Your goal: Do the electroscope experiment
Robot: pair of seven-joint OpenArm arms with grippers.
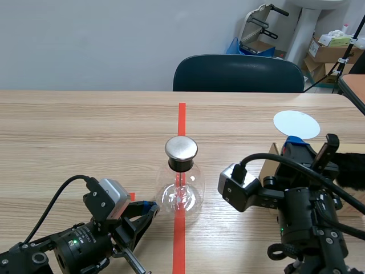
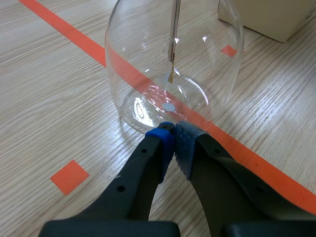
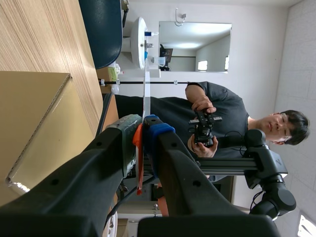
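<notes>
Left claw [image 2: 174,133] pinched shut on nothing, tips right at the foot of the glass flask [image 1: 181,193] on the red line [image 1: 181,114] mid-table, so one nudge could tip it, and the right claw [image 3: 143,129], clamped on a thin white disc [image 1: 296,124], might clip its metal cap [image 1: 181,148].

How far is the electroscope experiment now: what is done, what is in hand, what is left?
Done: the right gripper has its fingers shut on what seems a thin white round disc. In hand: the disc; the left gripper, fingers shut and empty, sits at the base of the clear glass electroscope flask. Left: bringing the disc to the flask's round metal cap; the two are well apart.
</notes>
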